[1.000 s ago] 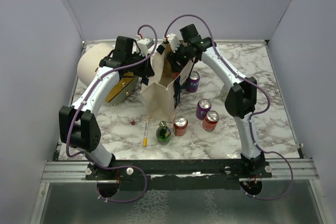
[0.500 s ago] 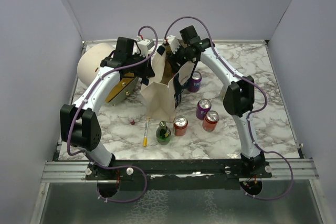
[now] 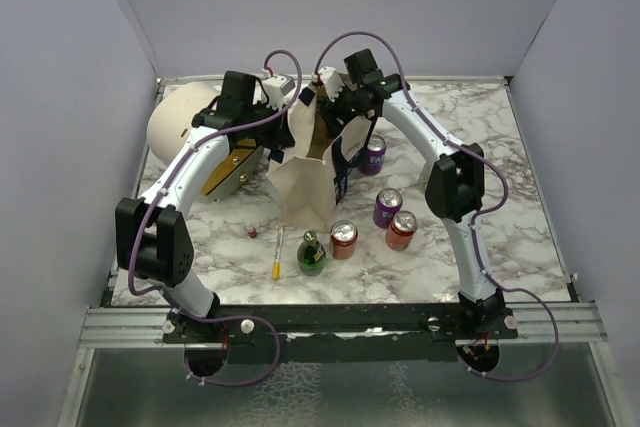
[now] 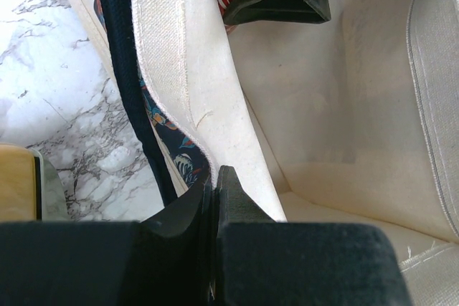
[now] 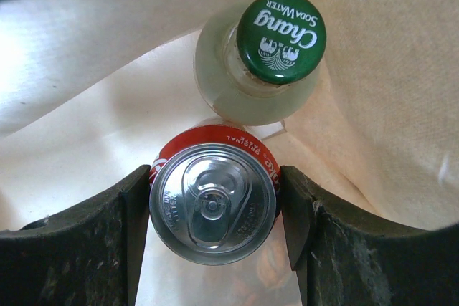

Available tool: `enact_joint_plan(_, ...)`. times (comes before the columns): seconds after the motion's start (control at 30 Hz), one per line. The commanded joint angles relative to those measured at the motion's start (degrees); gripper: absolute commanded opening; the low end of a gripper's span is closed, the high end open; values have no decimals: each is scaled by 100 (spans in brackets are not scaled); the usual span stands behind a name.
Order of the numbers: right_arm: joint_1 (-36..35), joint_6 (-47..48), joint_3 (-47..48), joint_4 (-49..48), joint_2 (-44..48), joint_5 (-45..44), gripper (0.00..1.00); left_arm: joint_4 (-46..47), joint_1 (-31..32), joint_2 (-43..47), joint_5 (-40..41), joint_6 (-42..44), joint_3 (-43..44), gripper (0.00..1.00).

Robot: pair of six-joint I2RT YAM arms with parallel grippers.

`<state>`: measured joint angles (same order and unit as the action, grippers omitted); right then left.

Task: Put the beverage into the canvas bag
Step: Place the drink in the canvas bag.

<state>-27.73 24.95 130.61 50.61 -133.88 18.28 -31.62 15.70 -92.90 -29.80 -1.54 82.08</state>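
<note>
1. Nearest the arm bases, a green bottle (image 3: 311,253), a yellow pen (image 3: 277,257) and three loose cans (image 3: 387,207) wait on the tabletop (image 3: 500,247), clear of the bag.
2. Mid-tabletop stands the canvas bag (image 3: 305,187), upright. The left hand (image 4: 215,177) is closed, pinching its rim and holding the mouth apart.
3. The right hand (image 5: 215,198) grips a cola can (image 5: 213,213) inside the bag, just beside a soda water bottle (image 5: 259,59) already in there.
4. This can looks nearly placed; lowering and letting go remain. The bottle crowds the landing spot, so the can could knock it.
5. Farther back, a purple can (image 3: 372,155) sits just beside the bag, and a cream drum (image 3: 180,122) lies far left.
</note>
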Motion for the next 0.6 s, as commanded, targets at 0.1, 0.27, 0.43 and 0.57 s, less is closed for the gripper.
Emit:
enact_joint_plan(0.1, 197, 508, -280, -970, -136, -489, 18, -489, -24, 50, -88, 136, 2, 0)
enact_joint_plan(0.27, 197, 502, -168, -838, -199, -560, 27, -491, -24, 27, -87, 113, 1, 0)
enact_joint_plan(0.43, 199, 454, -310, -765, -149, -563, 34, -474, -25, 35, -100, 97, -23, 0)
enact_joint_plan(0.57, 195, 422, -308, -727, -139, -536, 41, -461, -24, 34, -120, 83, -52, 0)
